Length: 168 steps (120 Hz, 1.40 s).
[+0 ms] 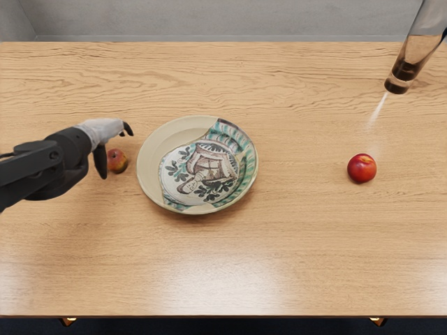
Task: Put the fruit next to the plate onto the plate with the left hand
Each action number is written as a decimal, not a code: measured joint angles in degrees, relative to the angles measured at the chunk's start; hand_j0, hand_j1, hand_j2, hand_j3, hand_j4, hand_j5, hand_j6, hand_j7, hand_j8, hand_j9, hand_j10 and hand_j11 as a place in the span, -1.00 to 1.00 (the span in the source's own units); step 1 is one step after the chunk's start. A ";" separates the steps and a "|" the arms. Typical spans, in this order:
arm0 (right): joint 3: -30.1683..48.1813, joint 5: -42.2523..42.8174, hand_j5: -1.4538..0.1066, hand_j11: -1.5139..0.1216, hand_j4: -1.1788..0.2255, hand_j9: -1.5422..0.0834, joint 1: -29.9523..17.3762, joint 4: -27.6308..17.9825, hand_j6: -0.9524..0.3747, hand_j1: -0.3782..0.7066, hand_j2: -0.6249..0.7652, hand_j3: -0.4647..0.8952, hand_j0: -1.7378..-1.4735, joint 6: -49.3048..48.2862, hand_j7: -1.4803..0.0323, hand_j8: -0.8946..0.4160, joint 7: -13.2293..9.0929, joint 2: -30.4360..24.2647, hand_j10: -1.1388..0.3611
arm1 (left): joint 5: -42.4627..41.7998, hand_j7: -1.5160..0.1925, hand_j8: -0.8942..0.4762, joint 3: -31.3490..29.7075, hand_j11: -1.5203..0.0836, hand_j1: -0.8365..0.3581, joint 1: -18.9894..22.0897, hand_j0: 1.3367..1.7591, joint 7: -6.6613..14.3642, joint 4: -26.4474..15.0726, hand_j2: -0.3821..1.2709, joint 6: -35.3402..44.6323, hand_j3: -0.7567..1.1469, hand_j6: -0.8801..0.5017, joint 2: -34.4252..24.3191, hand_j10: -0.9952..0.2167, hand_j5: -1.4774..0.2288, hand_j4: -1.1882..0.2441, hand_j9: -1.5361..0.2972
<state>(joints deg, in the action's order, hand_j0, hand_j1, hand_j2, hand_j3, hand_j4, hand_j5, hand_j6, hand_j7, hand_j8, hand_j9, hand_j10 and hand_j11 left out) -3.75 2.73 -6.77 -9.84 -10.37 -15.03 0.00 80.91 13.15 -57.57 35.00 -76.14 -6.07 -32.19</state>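
Wooden table [293, 265], light grain, grey wall [209, 17] behind. Painted plate [150, 159] sits a bit left of centre, cream rim w/ green-brown pattern inside, nothing on it. Small fruit [117, 161], reddish-yellow, lies on the table just beside the plate's left rim, not touching it. Left hand [105, 139] comes in from the left edge, just left of the small fruit; fingers loosely spread, holding nothing. Thumb tip points down right by the fruit's left side; contact can't be told. Red fruit [362, 168] lies well apart, toward the right edge. Brownish glass vessel shows at the far right corner; right hand open or closed: can't tell.
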 joint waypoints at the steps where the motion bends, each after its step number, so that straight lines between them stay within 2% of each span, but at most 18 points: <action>1: 0.00 0.00 0.86 0.85 0.68 0.90 0.00 0.00 0.44 -0.95 -0.10 -0.32 -0.40 0.00 0.96 0.37 0.00 0.00 0.52 | 0.00 0.36 -0.10 -0.03 0.46 0.45 0.00 0.52 0.00 -0.10 -0.47 0.01 -0.20 -0.12 0.05 0.19 0.32 0.28 0.29; 31: 0.03 -0.01 0.86 0.85 0.68 0.90 0.00 0.00 0.44 -0.95 -0.10 -0.32 -0.40 0.00 0.96 0.37 0.00 0.00 0.52 | 0.02 0.35 -0.11 -0.95 0.44 0.43 0.18 0.52 0.00 -1.45 -0.47 0.16 -0.20 -0.14 -0.05 0.18 0.31 0.26 0.28; 80: 0.04 -0.01 0.86 0.85 0.68 0.90 0.00 0.00 0.44 -0.95 -0.10 -0.32 -0.40 0.00 0.96 0.37 0.00 0.00 0.52 | -0.08 0.18 -0.27 -1.40 0.26 0.21 0.18 0.52 0.00 -1.63 -0.44 0.17 -0.20 -0.30 -0.06 -0.01 0.14 0.11 0.12; 115: 0.04 -0.01 0.86 0.85 0.68 0.90 0.00 0.00 0.44 -0.95 -0.10 -0.32 -0.40 0.00 0.96 0.37 0.00 0.00 0.52 | -0.01 0.11 -0.33 -1.47 0.19 0.12 0.97 0.52 0.00 -1.28 -0.43 0.18 -0.20 -0.36 -0.06 -0.08 0.07 0.05 0.06; 135: 0.04 -0.01 0.86 0.85 0.68 0.90 -0.01 0.00 0.44 -0.95 -0.10 -0.32 -0.40 0.00 0.96 0.37 0.00 0.00 0.52 | 0.04 0.00 -0.42 -1.47 0.07 -0.04 1.10 0.52 0.00 -1.22 -0.41 0.14 -0.20 -0.47 -0.15 -0.21 -0.04 -0.06 -0.05; 142: 0.04 -0.01 0.86 0.85 0.68 0.90 -0.01 0.00 0.44 -0.95 -0.10 -0.32 -0.40 0.00 0.96 0.37 0.00 0.00 0.52 | 0.22 -0.06 -0.38 -1.45 -0.01 -0.07 1.48 0.51 0.00 -1.22 -0.42 0.19 -0.20 -0.44 -0.15 -0.27 -0.09 -0.14 -0.12; 155: 0.05 -0.01 0.86 0.85 0.68 0.90 0.00 0.00 0.44 -0.95 -0.10 -0.32 -0.40 0.00 0.96 0.37 0.00 0.00 0.52 | 0.12 -0.20 -0.36 -1.50 -0.15 -0.08 1.50 0.50 0.00 -1.22 -0.32 0.11 -0.20 -0.40 -0.89 -0.39 -0.23 -0.24 -0.24; 168: 0.05 -0.01 0.86 0.85 0.68 0.90 -0.01 0.00 0.44 -0.95 -0.10 -0.32 -0.40 0.00 0.96 0.37 0.00 0.00 0.52 | 0.11 -0.30 -0.38 -1.51 -0.27 -0.10 1.46 0.50 0.00 -1.27 -0.12 0.11 -0.20 -0.40 -0.98 -0.50 -0.33 -0.32 -0.34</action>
<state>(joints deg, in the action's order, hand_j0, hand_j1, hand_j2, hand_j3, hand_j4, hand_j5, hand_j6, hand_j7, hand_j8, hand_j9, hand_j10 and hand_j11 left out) -3.69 2.72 -6.77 -9.84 -10.37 -15.03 0.00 81.02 11.64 -56.11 35.00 -77.40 -5.96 -33.17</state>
